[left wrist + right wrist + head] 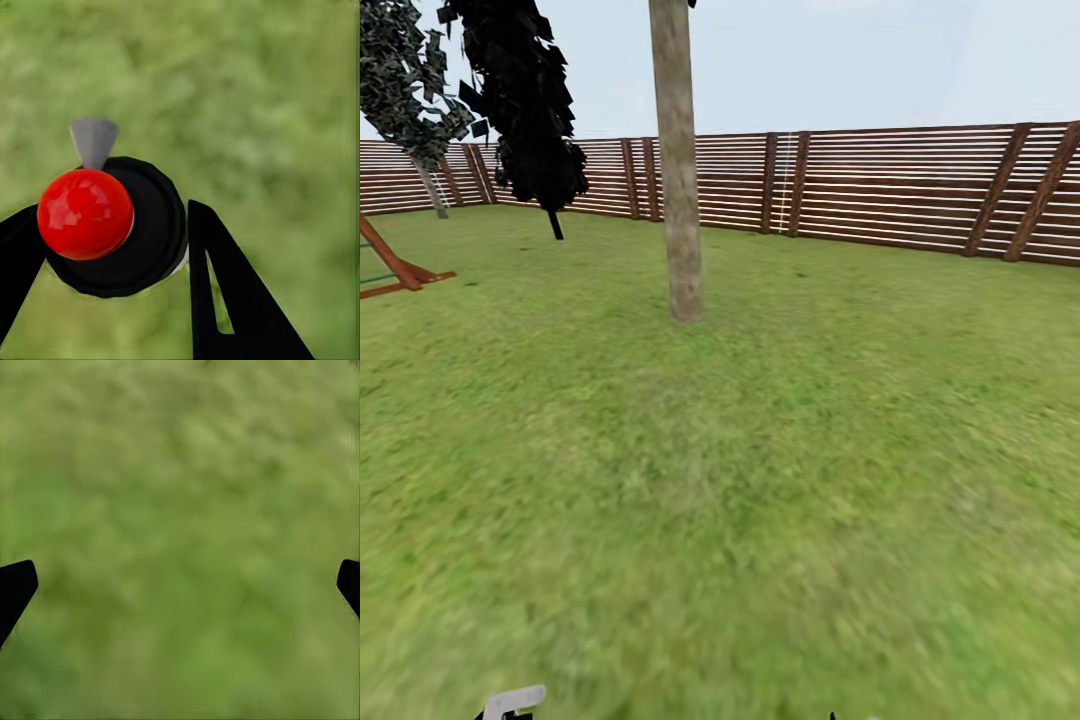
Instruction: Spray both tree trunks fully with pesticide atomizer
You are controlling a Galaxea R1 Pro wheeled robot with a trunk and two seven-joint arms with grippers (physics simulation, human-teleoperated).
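Grey-brown, the thick round tree trunk stands straight ahead across the grass, and your left gripper, closed around the dark-grey pesticide atomizer with its red dot, is the hand to bring close, while your right gripper hangs wide open, holding nothing.

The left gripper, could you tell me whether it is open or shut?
Shut on the atomizer: the left gripper's black fingers press against both sides of its round dark top.

Head forward; wrists face grass
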